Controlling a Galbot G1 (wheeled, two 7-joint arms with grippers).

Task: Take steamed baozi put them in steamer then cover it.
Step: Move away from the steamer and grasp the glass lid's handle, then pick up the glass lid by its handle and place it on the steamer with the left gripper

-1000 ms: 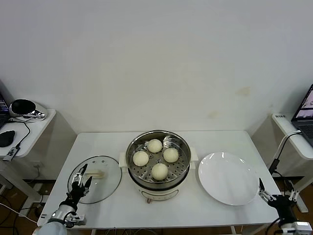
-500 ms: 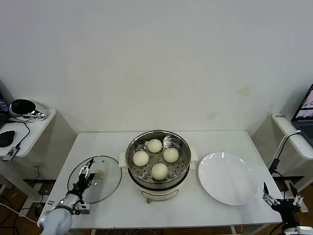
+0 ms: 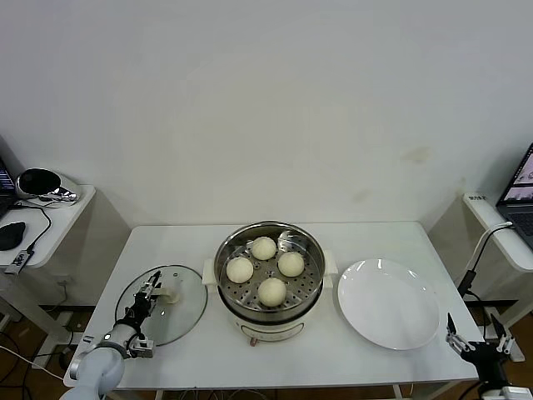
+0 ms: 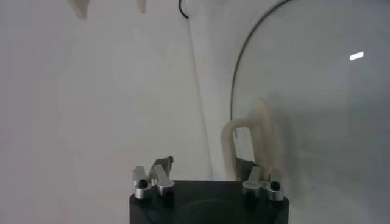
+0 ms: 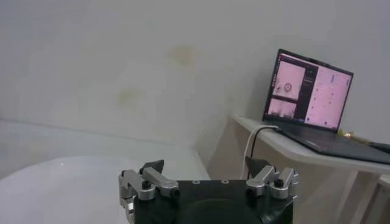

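Left claw [image 3: 150, 289] at the lid [image 3: 162, 304] handle, grip not clear; right claw [image 3: 476, 343] released beside the plate [image 3: 388, 303].

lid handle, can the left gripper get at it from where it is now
Probably yes. The left gripper is already at the cover's cream handle, with nothing between them; the steamer stands clear to the side.
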